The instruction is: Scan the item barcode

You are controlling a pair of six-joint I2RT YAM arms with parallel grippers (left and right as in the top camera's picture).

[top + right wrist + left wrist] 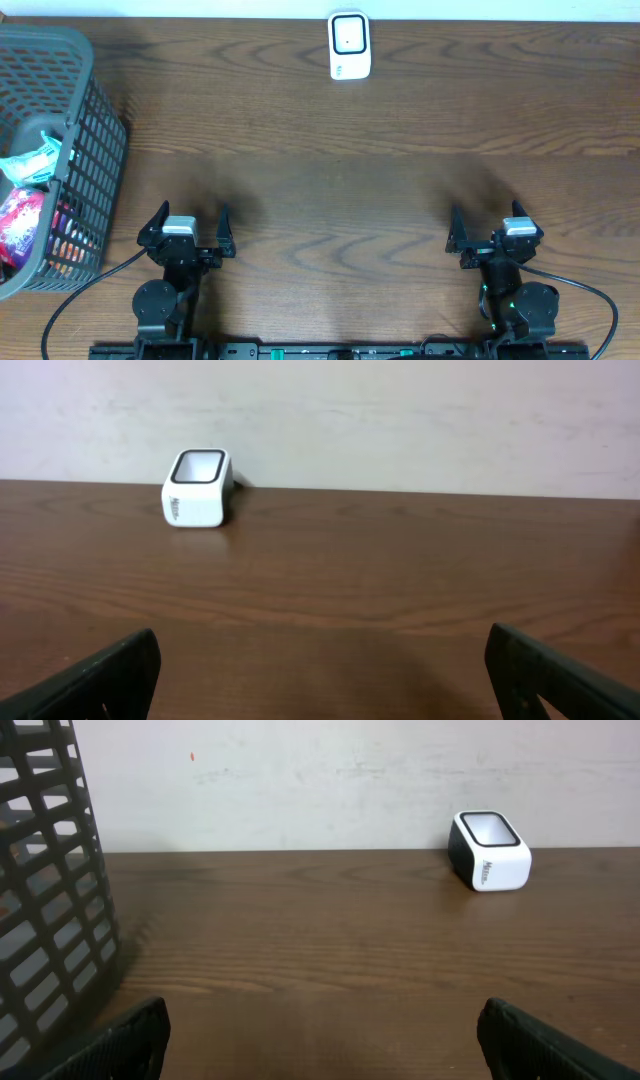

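Both the left end effector (192, 214) and right end effector (487, 213) gape empty; scanner (350, 45) faces up, long axis front-to-back

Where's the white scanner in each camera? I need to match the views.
Overhead: scanner top centre, at the far edge of the table.
Left wrist: scanner upper right, by the wall.
Right wrist: scanner upper left, by the wall.
Shared landmark: the table's far edge along the wall.

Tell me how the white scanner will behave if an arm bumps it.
The white scanner looks boxy and flat-based, so it should slide rather than roll. Its smooth shell on the table probably grips little. It is likely rigid plastic.
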